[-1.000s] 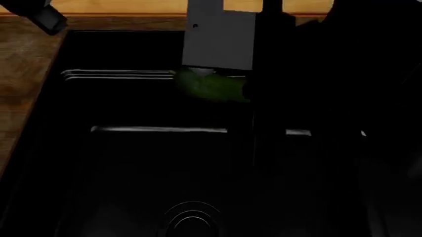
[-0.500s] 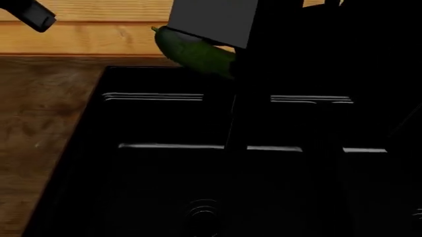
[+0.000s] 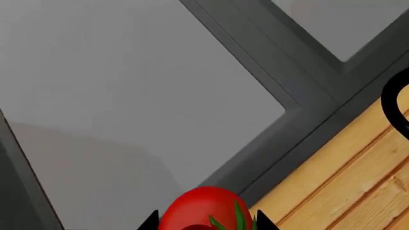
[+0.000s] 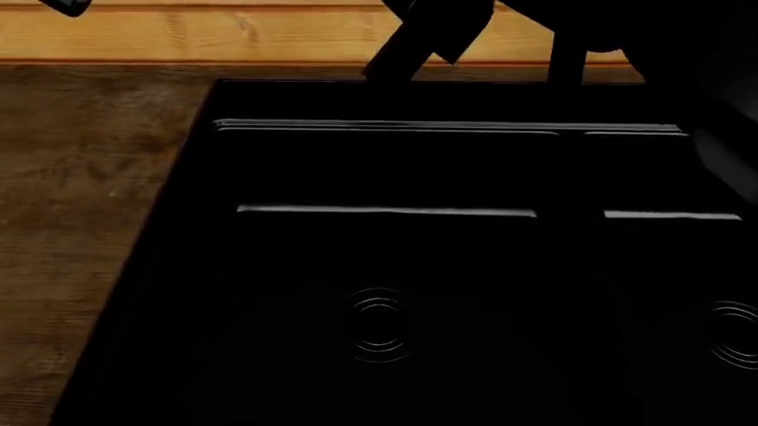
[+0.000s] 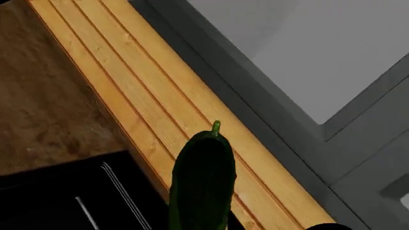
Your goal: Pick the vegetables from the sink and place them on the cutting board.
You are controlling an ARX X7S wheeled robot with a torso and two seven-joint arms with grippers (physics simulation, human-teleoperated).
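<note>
Since a moment ago we lift the cucumber (image 5: 202,179) clear of the sink (image 4: 391,266), our right claw holding it over the far board (image 5: 191,124). Our left claw holds the tomato (image 3: 206,210) near the board's edge. Both basins look empty; only placing remains.

Setting reads to me as a rendered home kitchen. From the head camera I look down on a black double-basin sink (image 4: 391,266) with two ringed round drains (image 4: 376,324), sunk into a dark brown wooden countertop (image 4: 83,204). A pale wood board (image 4: 237,35) with lengthwise grain lies along the far edge of the sink. Both wrist cameras show flat grey panels (image 3: 128,86) with darker frames behind the counter, like cabinet fronts or a window. Produce is present: a tomato (image 3: 204,211) and a cucumber (image 5: 203,182).
</note>
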